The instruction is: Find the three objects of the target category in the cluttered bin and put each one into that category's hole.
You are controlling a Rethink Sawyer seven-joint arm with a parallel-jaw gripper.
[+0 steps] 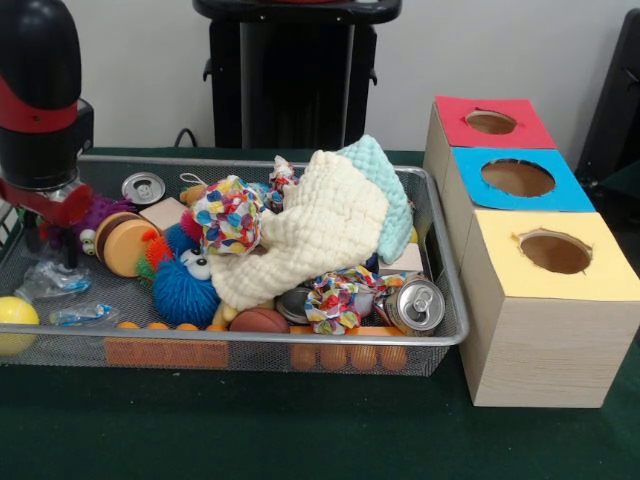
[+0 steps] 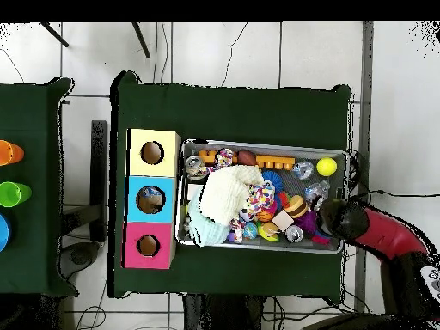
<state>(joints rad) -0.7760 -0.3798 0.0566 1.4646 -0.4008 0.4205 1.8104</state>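
While the end effector (image 1: 62, 235), its grip open, hangs at the wire mesh bin's (image 1: 440, 250) nine o'clock, a light, dentable silver aluminium can (image 1: 415, 305) at five o'clock looks best held across its sides.

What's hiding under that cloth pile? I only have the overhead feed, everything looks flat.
Observer: Can't see under it. In the front view the cream cloth is heaped well above the rim of the wire bin.
Operator: Any cans exposed?
Observer: Yes. A silver can lies on its side in the corner nearest the yellow box, with its lid end facing the front camera.
Operator: Gripper open or shut?
Observer: Open. The gripper sits low at the bin's opposite end, beside a purple toy.
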